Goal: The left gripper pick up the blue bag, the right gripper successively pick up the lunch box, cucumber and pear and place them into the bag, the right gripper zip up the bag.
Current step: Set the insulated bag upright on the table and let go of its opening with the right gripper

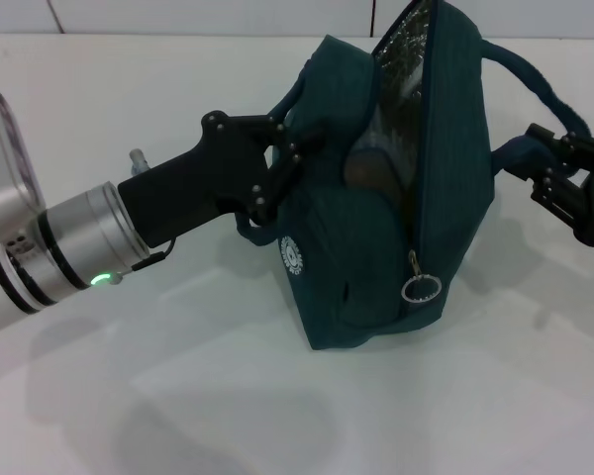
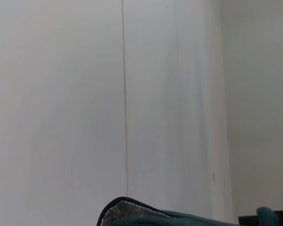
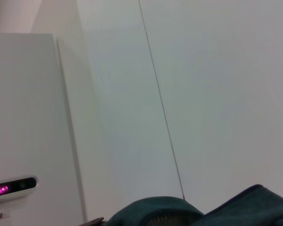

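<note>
Blue bag (image 1: 376, 198): on tabletop (image 1: 178, 396), zipper open, pull ring (image 1: 421, 288) low. My left gripper (image 1: 287, 148) fingers pinch its near handle; right gripper (image 1: 564, 188), fingers narrow, by far handle. Advice: tension fabric, then draw ring steadily.

Lab-like test space: bare white table (image 1: 129, 416), plain white wall panels (image 2: 61, 94), nothing homely.

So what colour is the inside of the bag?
Shiny silver lining inside the dark teal bag, clearest in the head view.
</note>
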Available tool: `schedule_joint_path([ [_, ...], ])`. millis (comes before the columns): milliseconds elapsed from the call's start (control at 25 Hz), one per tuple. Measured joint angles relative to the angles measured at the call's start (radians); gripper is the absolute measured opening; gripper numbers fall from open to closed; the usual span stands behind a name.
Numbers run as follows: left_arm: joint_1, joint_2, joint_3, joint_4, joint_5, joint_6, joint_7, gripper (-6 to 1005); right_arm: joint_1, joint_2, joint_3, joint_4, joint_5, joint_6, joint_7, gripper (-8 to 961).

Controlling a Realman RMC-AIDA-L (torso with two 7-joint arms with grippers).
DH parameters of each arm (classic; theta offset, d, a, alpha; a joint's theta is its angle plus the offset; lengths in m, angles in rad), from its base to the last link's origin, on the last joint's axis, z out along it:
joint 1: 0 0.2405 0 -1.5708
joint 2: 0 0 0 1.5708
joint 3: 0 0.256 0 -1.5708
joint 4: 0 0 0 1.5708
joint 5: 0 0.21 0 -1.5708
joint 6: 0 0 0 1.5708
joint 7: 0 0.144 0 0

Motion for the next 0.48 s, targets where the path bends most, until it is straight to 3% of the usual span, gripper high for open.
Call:
schedule_joint_path([
  [160, -0.001, -0.001, 0.002, -0.007, 0.000, -0.002, 0.003, 51, -0.013, -0.001, 0.013, -0.005, 0.000, -0.034, -0.004, 202],
  [240, -0.001, -0.001, 0.002, -0.011, -0.001, -0.002, 0.003, 51, -0.023, -0.002, 0.039, -0.005, 0.000, -0.074, -0.018, 444],
  [360, -0.001, -0.001, 0.002, -0.011, -0.001, -0.002, 0.004, 52, -0.045, -0.006, 0.072, -0.009, -0.007, -0.132, -0.042, 565],
  [480, 0.001, -0.001, -0.003, -0.011, -0.001, 0.000, 0.002, 53, -0.059, -0.032, 0.073, -0.034, -0.063, -0.145, -0.003, 645],
])
